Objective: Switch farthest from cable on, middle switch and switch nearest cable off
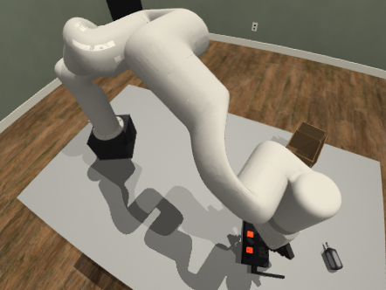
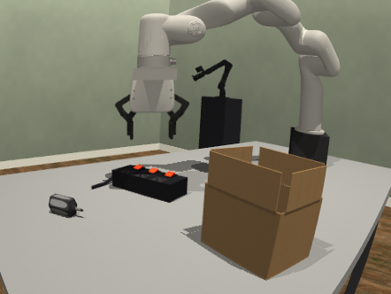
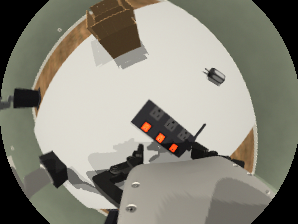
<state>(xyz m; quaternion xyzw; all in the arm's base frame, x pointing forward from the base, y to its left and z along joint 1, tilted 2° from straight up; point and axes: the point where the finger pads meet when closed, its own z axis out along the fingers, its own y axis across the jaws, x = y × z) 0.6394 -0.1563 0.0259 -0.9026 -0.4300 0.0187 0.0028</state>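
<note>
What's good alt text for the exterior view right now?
A white robot arm holds its open, empty gripper in the air above a black power strip with three orange switches, lying switches-up on a grey table. An open cardboard box stands in the foreground at right, and a small dark adapter lies at left.

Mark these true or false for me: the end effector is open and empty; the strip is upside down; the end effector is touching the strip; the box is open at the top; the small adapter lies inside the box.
1. The end effector is open and empty. True.
2. The strip is upside down. False: its orange switches face up.
3. The end effector touches the strip. False: it hangs above it, apart.
4. The box is open at the top. True.
5. The adapter lies inside the box. False: it lies on the table, on the strip's far side from the box.
</note>
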